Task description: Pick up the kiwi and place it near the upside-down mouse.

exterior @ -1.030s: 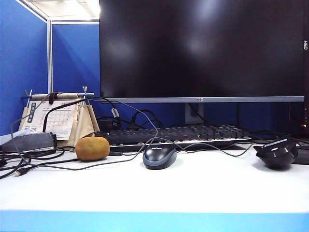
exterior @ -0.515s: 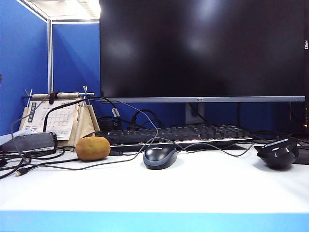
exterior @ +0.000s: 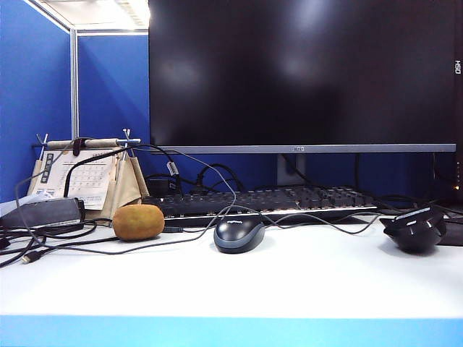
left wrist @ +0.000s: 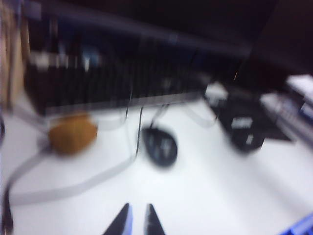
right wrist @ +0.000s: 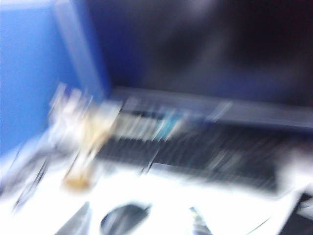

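Note:
The kiwi, brown and fuzzy, lies on the white desk at the left, next to a tangle of cables. The upside-down mouse, glossy black and angular, sits at the far right. Neither gripper shows in the exterior view. The blurred left wrist view has the kiwi and the upside-down mouse far ahead of my left gripper, whose fingers stand close together with nothing between them. My right gripper is open, its blurred fingers wide apart above the desk, with the kiwi farther off.
A smooth dark grey-blue mouse sits mid-desk between kiwi and black mouse, its cable running back. Behind are a keyboard, a large monitor, a desk calendar, a power adapter and loose cables.

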Action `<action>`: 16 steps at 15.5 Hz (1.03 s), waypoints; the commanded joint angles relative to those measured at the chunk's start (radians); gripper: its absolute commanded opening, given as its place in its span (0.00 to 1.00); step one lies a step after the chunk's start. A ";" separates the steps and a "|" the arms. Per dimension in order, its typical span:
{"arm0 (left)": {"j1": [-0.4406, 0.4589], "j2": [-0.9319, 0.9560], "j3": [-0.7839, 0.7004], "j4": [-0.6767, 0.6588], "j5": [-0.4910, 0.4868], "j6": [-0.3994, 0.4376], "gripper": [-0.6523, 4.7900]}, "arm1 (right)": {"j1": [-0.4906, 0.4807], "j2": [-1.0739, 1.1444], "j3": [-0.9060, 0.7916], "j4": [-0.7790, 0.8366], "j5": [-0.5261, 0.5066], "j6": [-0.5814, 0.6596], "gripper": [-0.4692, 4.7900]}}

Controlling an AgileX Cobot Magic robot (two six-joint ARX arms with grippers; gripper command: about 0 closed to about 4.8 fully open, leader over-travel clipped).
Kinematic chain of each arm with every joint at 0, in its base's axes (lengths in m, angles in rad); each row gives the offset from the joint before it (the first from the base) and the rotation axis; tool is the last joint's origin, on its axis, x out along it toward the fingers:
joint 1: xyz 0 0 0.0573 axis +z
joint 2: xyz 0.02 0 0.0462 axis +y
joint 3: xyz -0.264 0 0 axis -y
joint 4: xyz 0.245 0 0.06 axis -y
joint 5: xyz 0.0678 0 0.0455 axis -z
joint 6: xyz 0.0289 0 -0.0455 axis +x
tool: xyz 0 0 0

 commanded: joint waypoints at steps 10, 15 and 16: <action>0.001 0.875 0.637 -0.208 0.007 0.298 0.22 | 0.002 0.145 0.010 -0.017 -0.160 0.033 0.63; 0.002 1.062 0.889 -0.405 -0.067 0.566 0.82 | 0.002 0.138 0.010 -0.156 -0.163 0.012 0.63; 0.002 1.148 0.976 -0.504 -0.087 0.627 0.97 | 0.003 0.138 0.010 -0.165 -0.167 0.012 0.63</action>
